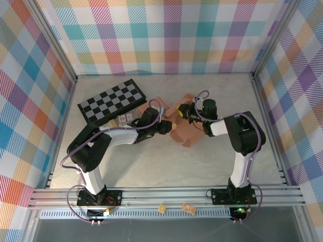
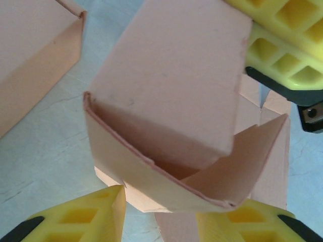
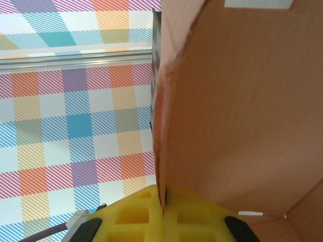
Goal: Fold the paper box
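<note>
While the paper box (image 2: 171, 75) is clamped in the right claw (image 3: 162, 214), its flap (image 2: 151, 181) should be creased squarely by the parted left claw (image 2: 160, 214).

Both arms reach forward and bend inward over the worktop (image 1: 151, 166); left gripper (image 1: 168, 126) jaws apart, right gripper (image 1: 183, 112) jaws pinched together.

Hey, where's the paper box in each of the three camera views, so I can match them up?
Top external: the paper box lies near the middle, between the two arms' tips.
Left wrist: close-up at centre, an open corner facing the camera.
Right wrist: a tall wall along the right side.
Shared landmark: the right gripper, shut on the box's wall; its yellow fingers sit top right in the left wrist view.
</note>
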